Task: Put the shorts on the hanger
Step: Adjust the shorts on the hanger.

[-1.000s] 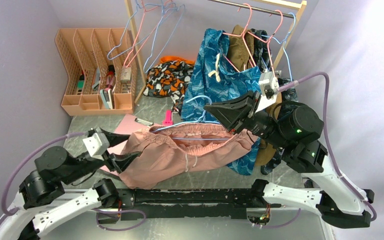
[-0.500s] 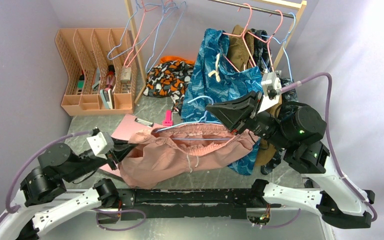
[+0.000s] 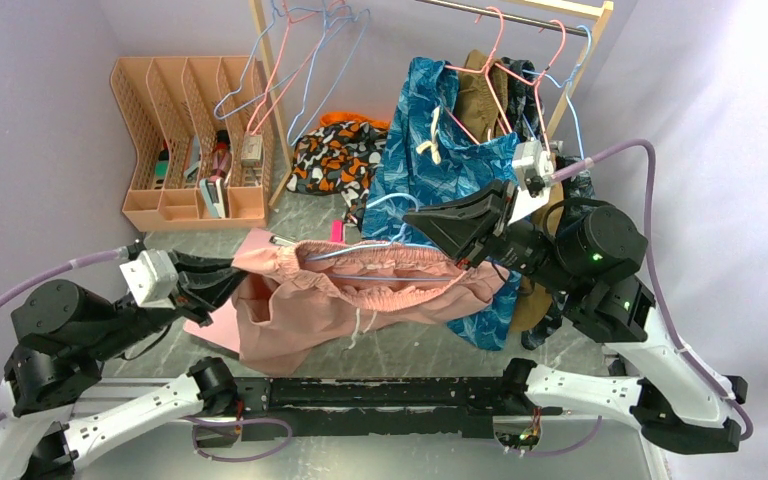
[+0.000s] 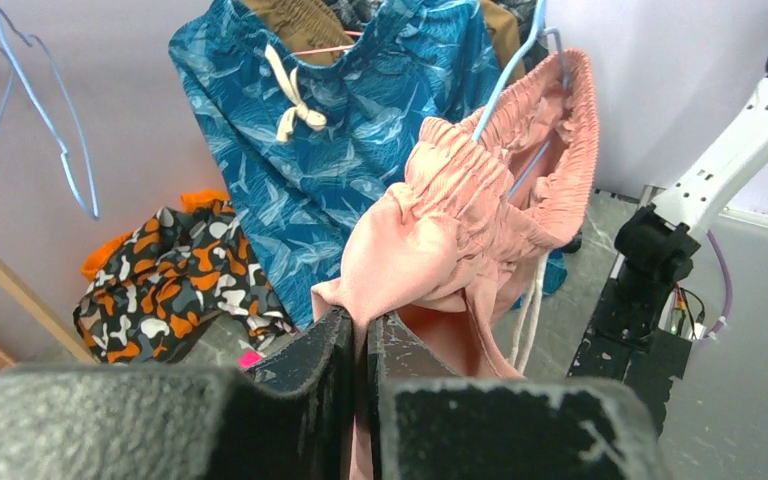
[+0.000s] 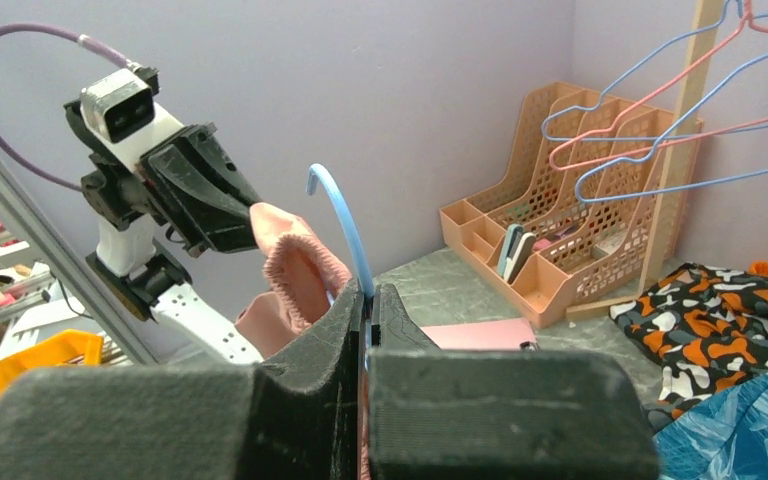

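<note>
The salmon shorts [image 3: 360, 305] hang in mid-air over the table, their gathered waistband spread around the light-blue hanger [image 3: 388, 199]. My left gripper [image 3: 244, 271] is shut on the left end of the waistband and holds it up. In the left wrist view the pink fabric [image 4: 440, 230] is pinched between the jaws of the left gripper [image 4: 365, 322], and the blue wire [image 4: 520, 60] runs inside the waistband. My right gripper [image 5: 370, 292] is shut on the hanger's neck just under its curved hook [image 5: 345, 225], above the middle of the shorts [image 5: 295, 265].
Behind the shorts a blue patterned garment [image 3: 440, 150] hangs on a wooden rack with pink and blue wire hangers [image 3: 305, 60]. An orange file organiser [image 3: 195, 140] stands at the back left. A camouflage cloth [image 3: 335, 150] and a pink board [image 3: 260, 243] lie on the table.
My left gripper was open beside the shorts; it has shut on the waistband's left end and pulled it up. The right gripper has kept the hanger nearly still.
</note>
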Robot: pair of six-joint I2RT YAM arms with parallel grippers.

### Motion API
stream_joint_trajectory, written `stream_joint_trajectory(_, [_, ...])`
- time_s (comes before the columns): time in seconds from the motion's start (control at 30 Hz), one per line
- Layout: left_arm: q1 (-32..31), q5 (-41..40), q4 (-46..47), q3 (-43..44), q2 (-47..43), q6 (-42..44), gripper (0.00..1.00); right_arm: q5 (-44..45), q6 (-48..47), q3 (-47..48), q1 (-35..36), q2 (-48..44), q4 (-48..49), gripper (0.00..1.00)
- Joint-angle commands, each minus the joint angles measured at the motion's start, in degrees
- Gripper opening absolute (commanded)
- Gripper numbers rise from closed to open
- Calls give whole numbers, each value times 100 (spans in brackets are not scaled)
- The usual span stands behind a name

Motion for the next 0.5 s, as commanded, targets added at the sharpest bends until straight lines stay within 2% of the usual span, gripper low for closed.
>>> stream_joint_trajectory(0.0, [-11, -639, 90, 17, 82, 142, 20, -289, -44, 66, -5, -105, 178, 0])
stream_joint_trajectory(0.07, [-11, -880, -4, -102, 56, 110, 51, -314, 10, -7, -3, -176, 313, 0])
stream_joint_trajectory(0.1, [-11, -971, -45, -152, 42, 78, 63, -325, 34, -31, -4, -202, 365, 0])
stream_joint_trajectory(0.23, [-17, -858, -90, -199, -32, 10, 89, -349, 99, -34, -5, -229, 454, 0])
stream_joint_trajectory(0.3, [-11, -730, -10, -128, -74, 32, 92, -314, 111, -53, -5, -245, 478, 0])
stream_joint_trajectory(0.47, [-11, -399, 311, 371, -48, 169, 93, -105, 88, -75, -2, -236, 471, 0])
